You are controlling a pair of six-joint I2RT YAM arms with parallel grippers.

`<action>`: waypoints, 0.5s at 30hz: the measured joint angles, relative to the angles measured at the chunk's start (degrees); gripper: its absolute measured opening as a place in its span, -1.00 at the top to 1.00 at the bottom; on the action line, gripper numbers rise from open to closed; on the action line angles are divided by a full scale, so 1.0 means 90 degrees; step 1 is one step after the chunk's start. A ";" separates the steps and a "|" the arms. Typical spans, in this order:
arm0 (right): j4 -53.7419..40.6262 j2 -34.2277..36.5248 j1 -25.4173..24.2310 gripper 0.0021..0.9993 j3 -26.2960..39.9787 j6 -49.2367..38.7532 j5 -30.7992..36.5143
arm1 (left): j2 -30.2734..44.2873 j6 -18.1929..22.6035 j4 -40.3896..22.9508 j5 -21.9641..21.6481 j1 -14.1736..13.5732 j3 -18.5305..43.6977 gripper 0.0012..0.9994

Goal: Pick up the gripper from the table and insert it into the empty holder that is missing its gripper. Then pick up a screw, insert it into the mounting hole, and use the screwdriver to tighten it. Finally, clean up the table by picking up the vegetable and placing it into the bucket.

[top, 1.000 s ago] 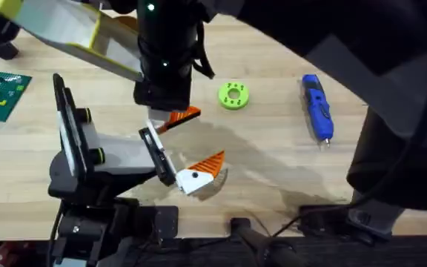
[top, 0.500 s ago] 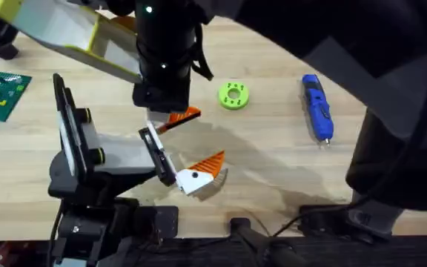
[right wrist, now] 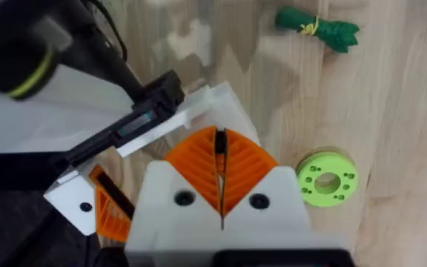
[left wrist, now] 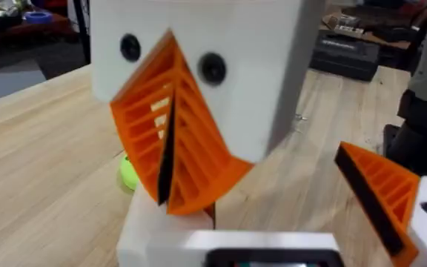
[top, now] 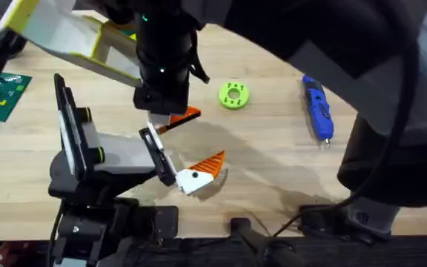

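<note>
the right end effector [top: 173, 119] hangs just behind the black holder [top: 153, 152], its orange pads pressed together. i can't tell if anything thin is pinched between them. a white-and-orange gripper finger [top: 199, 174] sits at the holder's end, and the blue screwdriver [top: 317, 107] lies well apart on the desk [top: 273, 159]. i'd say this is fitting work at the holder: line up squarely, come down slowly, and avoid nudging the stand [top: 73, 159].

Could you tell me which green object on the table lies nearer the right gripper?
The flat green ring with holes, just beside the right gripper; the knotted green vegetable lies farther off.
</note>
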 joint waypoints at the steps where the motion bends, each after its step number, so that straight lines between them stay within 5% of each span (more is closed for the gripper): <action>1: 0.0000 0.0000 0.0000 0.99 0.0000 0.0000 0.0000 | 0.0000 0.0000 0.0000 0.0000 0.0000 0.0000 -0.97; 15: -0.0010 0.0000 0.0000 0.99 0.0000 -0.0108 -0.0056 | 0.0000 0.0000 0.0000 0.0002 0.0000 0.0000 -0.97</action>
